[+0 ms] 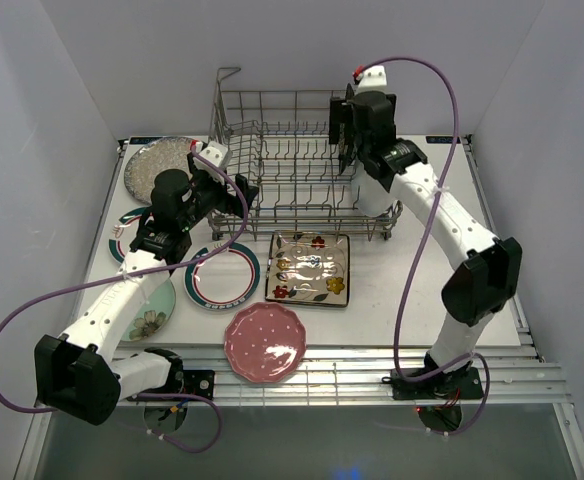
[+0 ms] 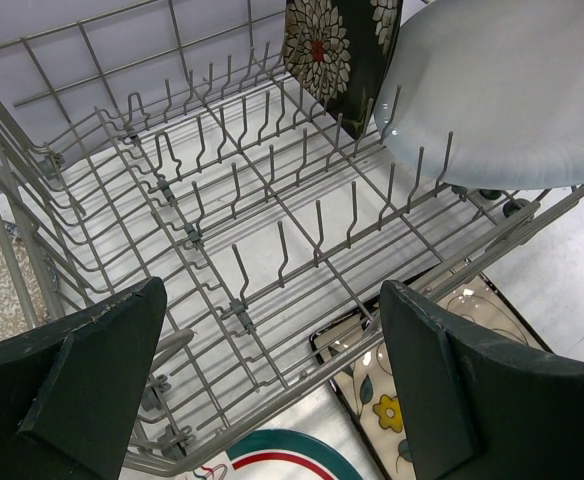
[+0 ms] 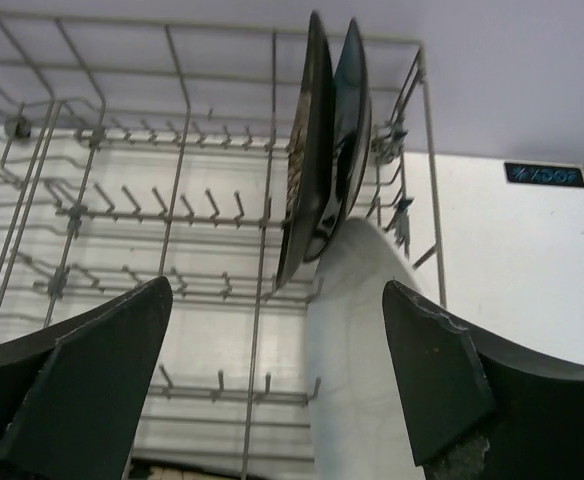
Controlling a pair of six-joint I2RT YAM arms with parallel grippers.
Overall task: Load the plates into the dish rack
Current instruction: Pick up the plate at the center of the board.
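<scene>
My right gripper point(image 3: 277, 290) hangs over the right end of the rack point(image 1: 282, 93), jaws spread wide and gripping nothing. A white plate point(image 3: 357, 350) stands on edge in the rack below them, touching neither finger, just beside two dark plates point(image 3: 317, 150) that are upright in the tines. My left gripper point(image 2: 272, 290) is wide open too and empty, by the rack's near left side. On the desk point(image 1: 402, 290) lie a pink plate point(image 1: 264, 342), a square floral plate point(image 1: 309, 268) and a teal-rimmed plate point(image 1: 222, 277).

The white table point(image 1: 412, 290) carries a wire dish rack point(image 1: 292, 160), a speckled plate point(image 1: 157, 160) beside it, and nearer, a teal-rimmed plate point(image 1: 224, 276), square flowered plate point(image 1: 308, 268), pink plate point(image 1: 264, 342) and pale green plate point(image 1: 150, 315)
</scene>
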